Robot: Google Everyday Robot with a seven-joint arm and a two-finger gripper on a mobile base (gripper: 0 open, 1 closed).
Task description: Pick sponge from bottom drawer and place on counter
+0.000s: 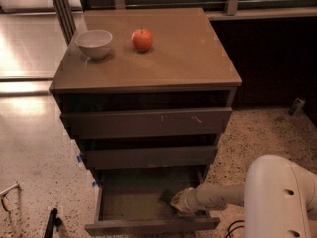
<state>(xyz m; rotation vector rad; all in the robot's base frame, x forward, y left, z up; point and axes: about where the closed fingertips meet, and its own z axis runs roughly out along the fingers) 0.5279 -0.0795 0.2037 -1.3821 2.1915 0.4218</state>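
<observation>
White bowl upright, near red apple, not touching; apple to right of bowl. Speckled floor at right. Small dark object lying far right.

The bottom drawer stands pulled out, a shallow grey-brown box with a plain flat front. The sponge, small, flat and dark green, lies on the bottom drawer's floor in its right half. The gripper is inside the bottom drawer, right against the sponge's right side. The counter, smooth, flat and tan-brown, sits level well above the bottom drawer.
</observation>
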